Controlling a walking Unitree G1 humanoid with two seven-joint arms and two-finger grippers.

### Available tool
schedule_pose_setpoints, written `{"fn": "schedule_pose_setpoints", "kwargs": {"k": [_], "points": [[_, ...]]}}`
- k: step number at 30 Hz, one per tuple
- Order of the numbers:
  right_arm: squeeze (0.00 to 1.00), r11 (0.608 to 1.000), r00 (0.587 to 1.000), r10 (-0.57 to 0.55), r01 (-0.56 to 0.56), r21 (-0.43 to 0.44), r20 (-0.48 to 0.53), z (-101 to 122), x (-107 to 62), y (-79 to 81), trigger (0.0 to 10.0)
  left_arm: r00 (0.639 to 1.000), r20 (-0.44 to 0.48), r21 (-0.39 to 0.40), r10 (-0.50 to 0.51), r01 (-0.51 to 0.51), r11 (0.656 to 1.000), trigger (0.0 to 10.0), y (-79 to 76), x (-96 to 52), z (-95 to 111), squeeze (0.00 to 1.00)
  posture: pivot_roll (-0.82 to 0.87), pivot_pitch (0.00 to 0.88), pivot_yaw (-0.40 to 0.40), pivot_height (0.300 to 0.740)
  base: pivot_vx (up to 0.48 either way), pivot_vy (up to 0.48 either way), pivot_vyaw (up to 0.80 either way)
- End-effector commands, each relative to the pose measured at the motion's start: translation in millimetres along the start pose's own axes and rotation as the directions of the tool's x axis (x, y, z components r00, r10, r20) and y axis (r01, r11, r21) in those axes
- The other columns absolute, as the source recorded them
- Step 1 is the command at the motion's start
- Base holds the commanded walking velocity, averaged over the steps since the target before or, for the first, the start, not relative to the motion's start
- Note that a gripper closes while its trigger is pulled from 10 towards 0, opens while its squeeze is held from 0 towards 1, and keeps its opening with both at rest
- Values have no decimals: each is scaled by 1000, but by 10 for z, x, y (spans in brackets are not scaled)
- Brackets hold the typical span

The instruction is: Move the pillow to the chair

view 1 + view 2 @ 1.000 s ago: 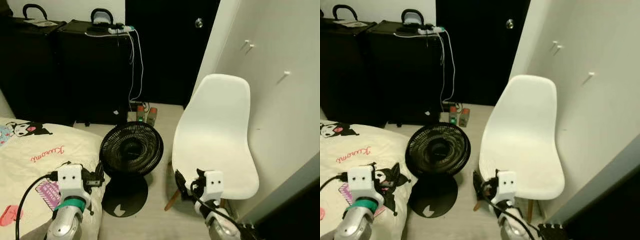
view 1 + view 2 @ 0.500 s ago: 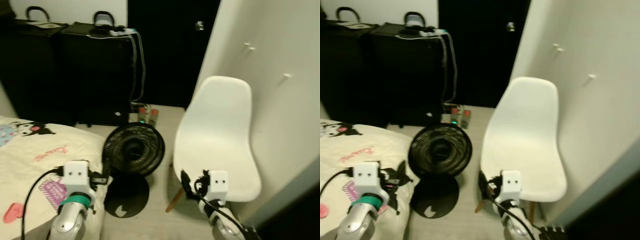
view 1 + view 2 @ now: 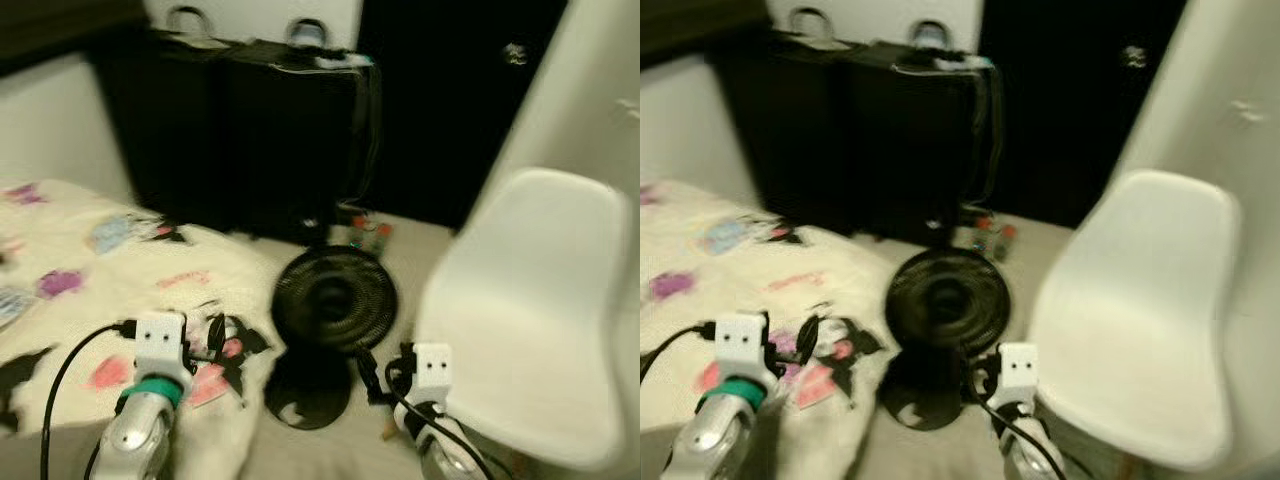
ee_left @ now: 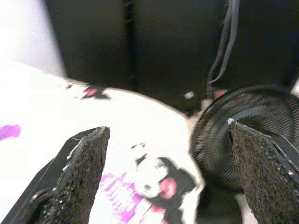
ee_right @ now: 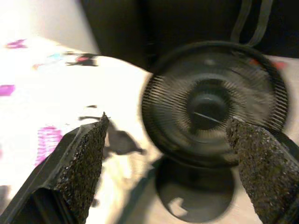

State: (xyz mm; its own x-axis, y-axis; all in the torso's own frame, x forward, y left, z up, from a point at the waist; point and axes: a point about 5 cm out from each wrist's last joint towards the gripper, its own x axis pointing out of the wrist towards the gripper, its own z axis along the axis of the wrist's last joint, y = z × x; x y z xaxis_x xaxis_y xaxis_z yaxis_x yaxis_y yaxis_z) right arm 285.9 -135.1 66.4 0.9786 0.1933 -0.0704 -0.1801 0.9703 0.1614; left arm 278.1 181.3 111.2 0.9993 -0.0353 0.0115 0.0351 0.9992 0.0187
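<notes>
Looking down on a bed (image 3: 60, 290) with a cream cartoon-print cover, sprawling from nine o'clock toward the middle, blurred by camera motion. Not making out any separate pillow on it; possibly further off at nine o'clock, but impossible to say. Sitting bare at three o'clock, the white chair (image 3: 530, 320), nothing on its seat yet. Standing dark at twelve o'clock, two black cases (image 3: 250, 130) with a cable trailing down. Planted dead centre on the floor between bed and chair, a black fan (image 3: 335, 300), just beside the bed's edge. Hovering low at seven o'clock over the printed cover, the left gripper (image 4: 168, 154), fingers (image 4: 79, 172) spread wide, holding nothing. Hanging at five o'clock near the fan's base, the right gripper (image 5: 168, 154), fingers (image 5: 77, 163) likewise parted and empty. Reading this as the very start: nothing grasped, nothing carried, locating, lifting and placing all left to do.
</notes>
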Motion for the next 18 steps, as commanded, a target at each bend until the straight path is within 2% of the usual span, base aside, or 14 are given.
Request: {"fn": "schedule_pose_setpoints", "kwargs": {"k": [1,11,18], "points": [[0,1000,1000,-17,17,1,-22,-48,-32,-35,10000,1000,-20,-8,-9,9,1000,10000,-18,-10,-35,0,-30,35,-15,739,0,0,800],[0,999,999,-31,31,11,-25,-60,-48,-31,10000,999,-41,-48,-33,31,998,10000,-93,-10,-38,0,-36,38,7,739,0,0,800],[0,999,999,-34,34,13,-34,-80,-34,-14,10000,997,-76,-32,-23,21,999,10000,-93,-22,-71,0,-26,35,2,739,0,0,800]]}}
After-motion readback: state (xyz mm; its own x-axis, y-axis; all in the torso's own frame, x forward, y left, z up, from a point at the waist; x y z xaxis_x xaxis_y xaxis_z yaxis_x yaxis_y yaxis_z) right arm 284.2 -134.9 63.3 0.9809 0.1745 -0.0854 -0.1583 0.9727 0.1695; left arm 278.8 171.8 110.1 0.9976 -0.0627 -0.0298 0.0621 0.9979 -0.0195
